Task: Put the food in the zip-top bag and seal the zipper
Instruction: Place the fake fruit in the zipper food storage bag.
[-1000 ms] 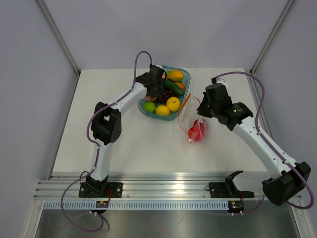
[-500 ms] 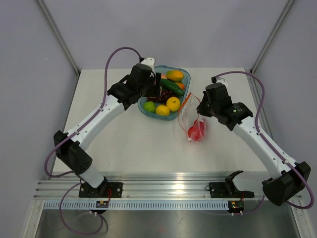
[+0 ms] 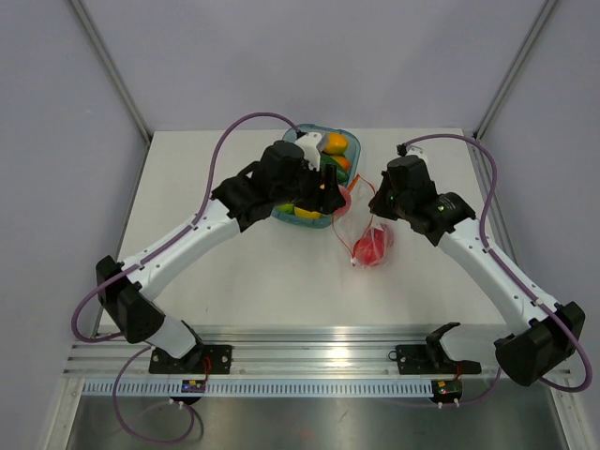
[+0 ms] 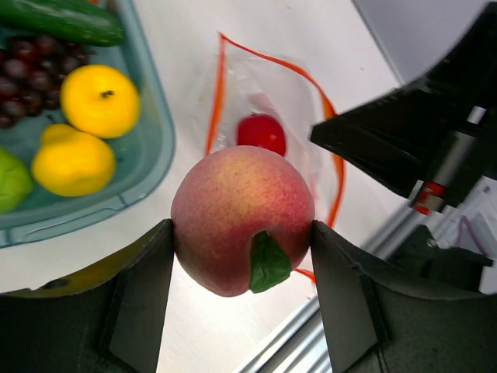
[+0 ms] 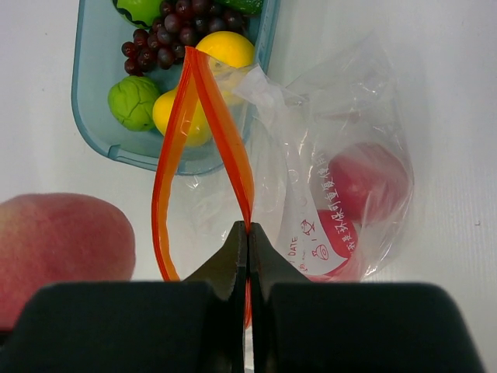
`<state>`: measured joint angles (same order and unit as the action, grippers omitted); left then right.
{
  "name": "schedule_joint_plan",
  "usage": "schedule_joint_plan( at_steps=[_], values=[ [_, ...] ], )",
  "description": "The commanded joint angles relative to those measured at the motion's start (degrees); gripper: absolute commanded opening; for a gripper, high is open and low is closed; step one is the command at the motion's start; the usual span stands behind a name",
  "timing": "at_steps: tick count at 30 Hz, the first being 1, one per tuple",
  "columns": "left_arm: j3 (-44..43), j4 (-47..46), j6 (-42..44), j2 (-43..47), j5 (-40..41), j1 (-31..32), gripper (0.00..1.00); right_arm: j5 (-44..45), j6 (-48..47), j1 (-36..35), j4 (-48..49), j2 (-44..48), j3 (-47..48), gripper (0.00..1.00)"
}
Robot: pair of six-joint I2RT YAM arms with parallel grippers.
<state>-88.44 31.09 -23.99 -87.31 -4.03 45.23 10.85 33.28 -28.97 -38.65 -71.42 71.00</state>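
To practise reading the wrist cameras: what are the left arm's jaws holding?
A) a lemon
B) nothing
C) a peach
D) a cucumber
C: the left wrist view shows a pinkish peach with a green leaf clamped between the left jaws.

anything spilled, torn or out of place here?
Nothing stands out. Left gripper holds the peach by the mouth of the zip-top bag; right gripper pinches the zipper, mouth open. Red apples inside, other fruit in the tray.
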Motion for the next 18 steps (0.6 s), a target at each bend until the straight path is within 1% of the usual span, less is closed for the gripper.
schedule_joint_plan(
  at_steps=[1,4,7,9,11,12,13,15,16,18],
  values=[
    [0.4,-6.9,-3.2,0.2,-7.7,0.8,0.44,0.0,0.2,0.2,1.7,1.3,0.2,0.00],
    [1.2,-9.7,-4.7,-1.4,-10.9,1.2,0.44,0.0,0.3,0.2,1.5,1.5,0.2,0.00],
    [0.4,-10.0,-5.0,-4.2,-11.2,1.4,0.44,-0.3,0.4,0.2,1.2,1.5,0.3,0.00],
    [-0.1,-10.3,-5.1,-5.4,-11.2,1.4,0.48,-0.3,0.5,0.2,0.9,1.9,0.5,0.00],
    [-0.7,-10.2,-4.9,-7.3,-11.2,1.5,0.55,0.0,0.5,0.2,0.8,2.2,0.4,0.00],
    [-0.9,-10.0,-4.9,-8.0,-11.3,1.5,0.70,-0.1,0.4,0.2,0.6,2.7,0.4,0.00],
    [-1.5,-9.7,-4.9,-9.0,-12.0,1.5,0.77,0.1,0.4,0.2,0.5,2.9,0.3,0.00],
    [-1.8,-9.6,-5.1,-9.6,-12.8,1.5,0.86,0.4,0.4,0.2,0.2,3.3,0.3,0.00],
    [-2.0,-9.9,-5.1,-9.7,-13.2,1.6,0.96,0.6,0.4,0.2,0.2,3.4,0.3,0.00],
    [-2.0,-9.8,-4.8,-9.4,-13.2,1.7,0.99,0.8,0.3,0.2,0.0,3.6,0.3,0.00]
  ],
)
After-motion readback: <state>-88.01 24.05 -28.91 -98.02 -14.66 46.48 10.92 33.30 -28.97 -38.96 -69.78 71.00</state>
